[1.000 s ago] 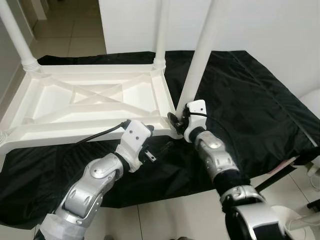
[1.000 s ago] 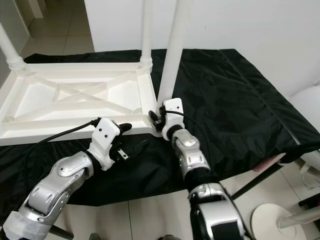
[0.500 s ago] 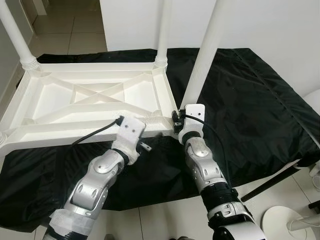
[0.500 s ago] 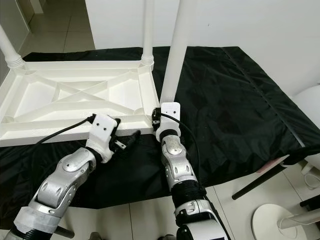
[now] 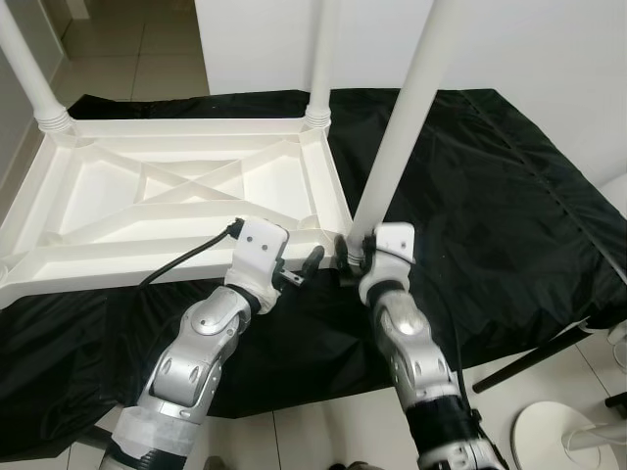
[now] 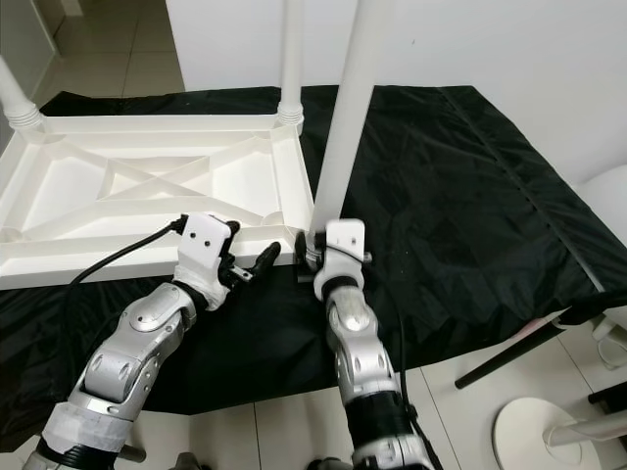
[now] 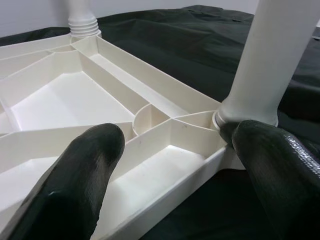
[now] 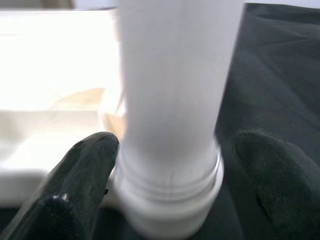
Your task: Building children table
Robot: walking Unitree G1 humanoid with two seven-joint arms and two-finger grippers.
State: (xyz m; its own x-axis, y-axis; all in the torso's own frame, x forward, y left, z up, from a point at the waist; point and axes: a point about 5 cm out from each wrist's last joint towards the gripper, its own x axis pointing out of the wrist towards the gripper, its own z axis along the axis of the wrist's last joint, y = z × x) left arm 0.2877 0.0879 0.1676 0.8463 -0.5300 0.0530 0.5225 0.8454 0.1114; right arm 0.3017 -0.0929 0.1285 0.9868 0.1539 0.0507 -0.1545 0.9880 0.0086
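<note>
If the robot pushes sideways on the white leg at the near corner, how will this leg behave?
The near leg looks like stiff plastic, so it should hardly bend. It is long and stands in a corner socket of the tabletop, so it may wobble if not fully seated. Its smooth surface seems slippery.

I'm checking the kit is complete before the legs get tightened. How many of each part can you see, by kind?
White tabletop, upside down: 1
White legs standing in corner sockets: 3, far left, far right, near right
Black cloth underneath: 1
Total: 5
</note>
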